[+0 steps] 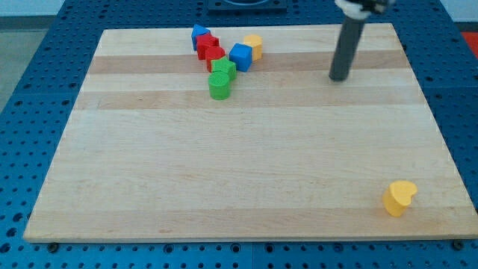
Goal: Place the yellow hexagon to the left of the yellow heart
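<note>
The yellow hexagon (254,45) sits near the view's top, touching the right side of a blue cube (240,57). The yellow heart (399,197) lies alone near the view's bottom right corner of the wooden board (149,187). My tip (340,78) rests on the board at the view's upper right, well to the right of the yellow hexagon and far above the yellow heart. It touches no block.
A cluster lies left of the hexagon: a blue block (199,35), two red blocks (208,45) (214,57), a green star-like block (223,69) and a green cylinder (219,87). A blue perforated table surrounds the board.
</note>
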Controlling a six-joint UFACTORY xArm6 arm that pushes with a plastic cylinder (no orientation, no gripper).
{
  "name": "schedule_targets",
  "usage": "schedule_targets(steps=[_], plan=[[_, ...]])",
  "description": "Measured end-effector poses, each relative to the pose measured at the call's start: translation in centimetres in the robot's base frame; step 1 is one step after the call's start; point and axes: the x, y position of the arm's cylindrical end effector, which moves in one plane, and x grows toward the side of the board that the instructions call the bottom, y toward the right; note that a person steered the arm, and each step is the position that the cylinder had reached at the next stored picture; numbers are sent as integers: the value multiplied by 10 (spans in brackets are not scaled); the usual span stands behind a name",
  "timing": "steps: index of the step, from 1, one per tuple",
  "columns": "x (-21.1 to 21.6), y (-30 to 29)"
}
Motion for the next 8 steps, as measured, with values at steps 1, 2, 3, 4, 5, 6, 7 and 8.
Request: schedule_targets(steps=[1, 2, 3, 4, 5, 6, 7, 8], plan=[[-70, -7], [-107, -56], [-109, -121], [-109, -162], [-89, -158], [-72, -137], [-61, -135], [-37, -135]])
